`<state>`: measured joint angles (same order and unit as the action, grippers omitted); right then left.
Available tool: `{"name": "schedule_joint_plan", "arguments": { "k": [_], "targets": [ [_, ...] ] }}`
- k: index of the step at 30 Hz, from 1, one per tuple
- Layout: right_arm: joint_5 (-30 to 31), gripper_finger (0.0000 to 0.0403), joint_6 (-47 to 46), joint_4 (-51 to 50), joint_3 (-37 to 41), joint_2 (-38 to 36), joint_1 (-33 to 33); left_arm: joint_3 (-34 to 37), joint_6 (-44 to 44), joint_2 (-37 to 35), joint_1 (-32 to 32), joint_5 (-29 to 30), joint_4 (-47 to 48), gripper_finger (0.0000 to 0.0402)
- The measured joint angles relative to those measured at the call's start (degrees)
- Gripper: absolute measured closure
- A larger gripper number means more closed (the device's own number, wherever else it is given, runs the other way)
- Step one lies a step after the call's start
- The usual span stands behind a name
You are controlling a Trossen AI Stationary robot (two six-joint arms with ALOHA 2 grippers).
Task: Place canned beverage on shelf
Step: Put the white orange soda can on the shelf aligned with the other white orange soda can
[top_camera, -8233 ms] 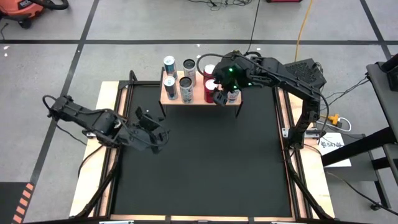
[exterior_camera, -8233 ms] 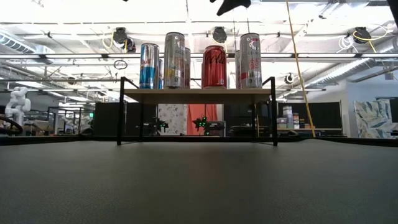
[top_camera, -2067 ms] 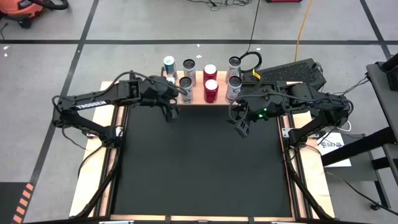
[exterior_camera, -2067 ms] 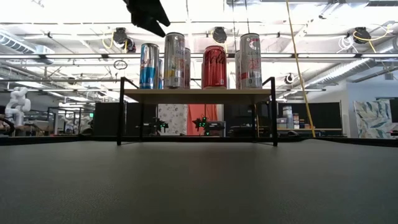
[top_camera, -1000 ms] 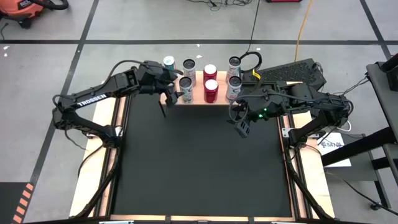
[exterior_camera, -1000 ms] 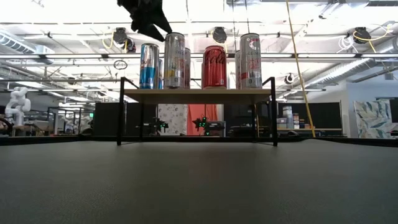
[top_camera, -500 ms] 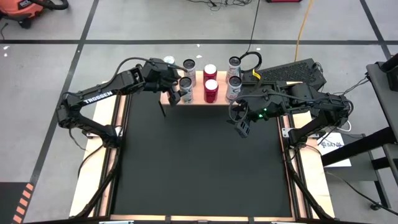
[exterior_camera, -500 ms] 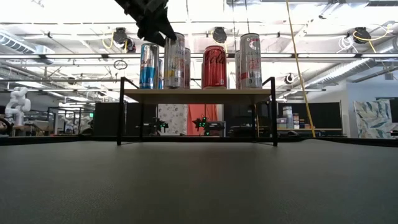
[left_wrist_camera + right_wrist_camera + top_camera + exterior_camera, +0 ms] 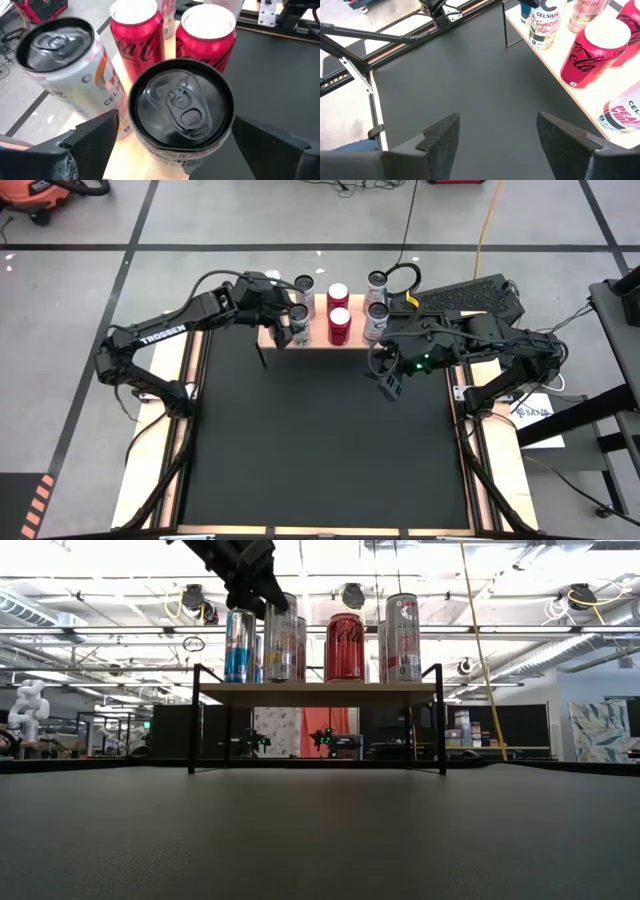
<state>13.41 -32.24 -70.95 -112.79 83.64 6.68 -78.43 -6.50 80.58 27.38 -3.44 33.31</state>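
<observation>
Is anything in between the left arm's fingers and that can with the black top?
Nothing visible. The left gripper hangs right over the black-topped can on the shelf, fingers open on either side. The other cans stand beside it.

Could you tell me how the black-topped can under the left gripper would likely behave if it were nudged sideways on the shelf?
The black-topped can is tall and narrow, so it would probably tip rather than slide. Its tab looks unopened, suggesting it is full and fairly heavy. Standing at the shelf front edge beside the silver can, it might knock that or fall off.
</observation>
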Motion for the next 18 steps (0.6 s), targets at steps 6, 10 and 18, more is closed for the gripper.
{"name": "schedule_joint_plan", "arguments": {
  "k": [6, 10, 18],
  "targets": [
    [0.0, 0.0156, 0.0, 0.0, 0.0, 0.0, 0.0, 0.0, 1.5, 0.0, 0.0, 0.3, 0.0, 0.0013],
    [0.0, 0.0156, 0.0, 0.0, 0.0, 0.0, 0.0, 0.0, 0.2, 0.0, 0.0, -0.1, 0.0, 0.0013],
    [0.0, 0.0156, 0.1, 0.0, 0.0, 0.0, 0.0, 0.0, -1.5, 0.0, 0.0, -1.0, 0.0, 0.0013]
  ]
}}
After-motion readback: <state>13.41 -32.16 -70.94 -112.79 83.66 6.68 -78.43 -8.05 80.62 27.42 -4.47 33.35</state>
